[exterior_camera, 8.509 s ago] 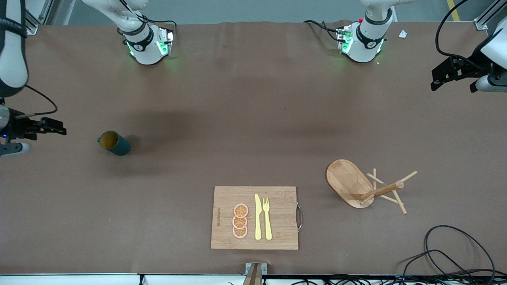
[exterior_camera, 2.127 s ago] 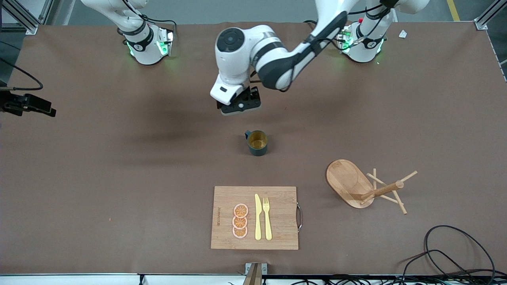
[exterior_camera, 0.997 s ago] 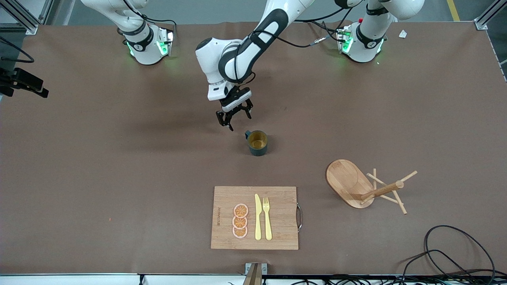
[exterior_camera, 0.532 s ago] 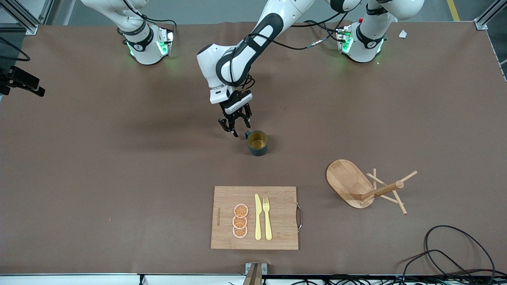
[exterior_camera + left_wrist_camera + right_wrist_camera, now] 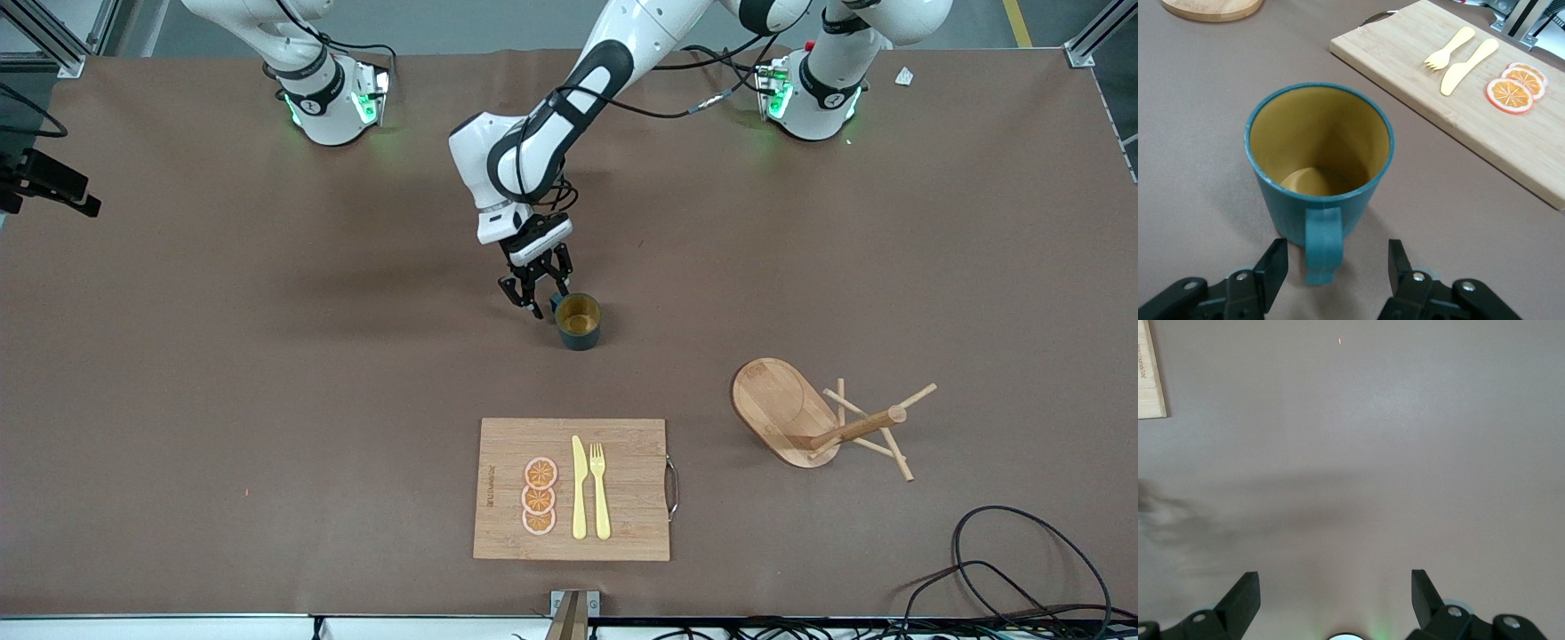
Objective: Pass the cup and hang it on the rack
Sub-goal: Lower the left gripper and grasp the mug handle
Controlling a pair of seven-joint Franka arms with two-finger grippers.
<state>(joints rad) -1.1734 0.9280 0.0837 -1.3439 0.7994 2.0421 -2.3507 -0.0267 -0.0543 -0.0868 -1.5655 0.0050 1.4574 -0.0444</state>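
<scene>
The teal cup (image 5: 578,320) stands upright in the middle of the table, its yellowish inside showing. My left gripper (image 5: 544,300) is low beside it, open, with the cup's handle (image 5: 1323,243) between the two fingers and touching neither. In the left wrist view the cup (image 5: 1318,160) fills the middle, just ahead of the gripper (image 5: 1335,257). The wooden rack (image 5: 818,418) is toward the left arm's end, nearer the front camera than the cup. My right gripper (image 5: 53,187) waits open over the right arm's end of the table, over bare table (image 5: 1335,587).
A bamboo cutting board (image 5: 622,480) with a yellow knife (image 5: 579,487), a fork (image 5: 600,489) and orange slices (image 5: 539,496) lies nearer the front camera than the cup. It also shows in the left wrist view (image 5: 1405,53). Black cables (image 5: 1022,569) lie at the near corner.
The cup has gone from the right arm's end to the middle of the table. My left gripper has come down beside it, and the handle now lies between its open fingers.
</scene>
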